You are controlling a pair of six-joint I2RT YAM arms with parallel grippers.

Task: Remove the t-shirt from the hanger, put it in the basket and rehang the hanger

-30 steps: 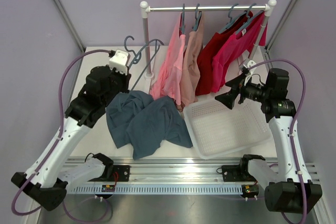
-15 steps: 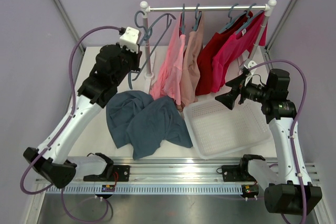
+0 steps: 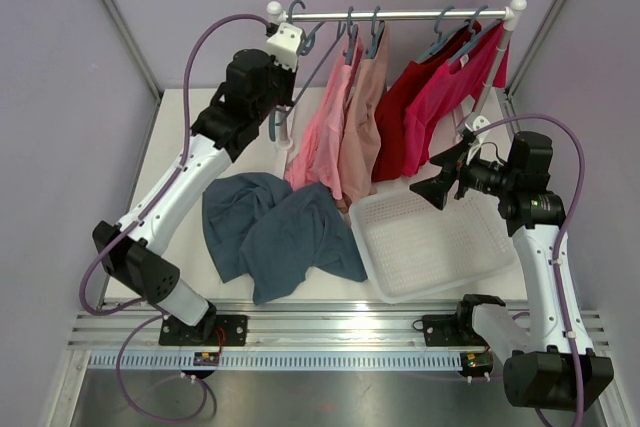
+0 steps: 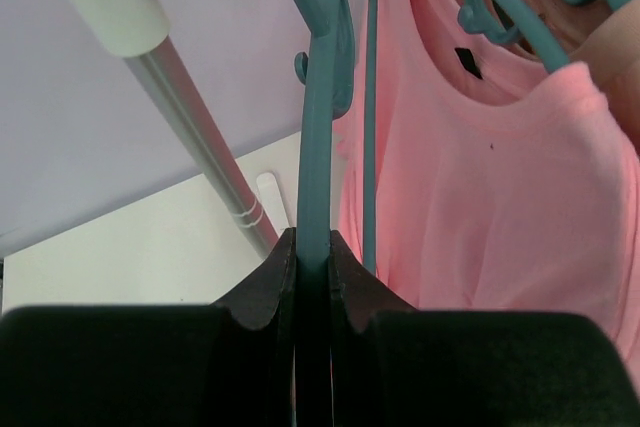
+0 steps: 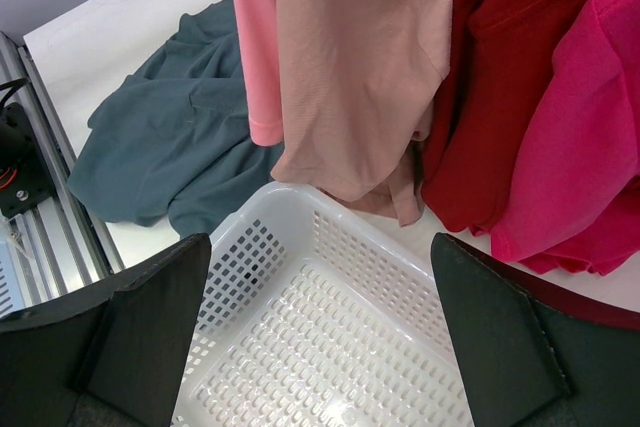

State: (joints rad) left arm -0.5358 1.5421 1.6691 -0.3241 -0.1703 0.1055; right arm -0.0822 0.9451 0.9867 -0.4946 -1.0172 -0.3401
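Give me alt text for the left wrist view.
The left gripper is shut on a bare teal hanger that runs straight up the frame. A pink shirt hangs just right of it; the rack post slants at left.

A: Where does the rail run?
B: Above the counter's far edge, from a post around mid-edge to the far right corner. Two pairs of shirts hang on it: the left pair just right of that post, the right pair by the right end.
A: And the empty hanger?
B: At the rail's left end, left of the left pair, clamped in the left pincer.
A: What's on the counter itself?
B: The t-shirt lies toward the near edge, left of centre. The basket sits just beside it on the right, toward the near right corner. The right pincer hangs above the basket, jaws apart.
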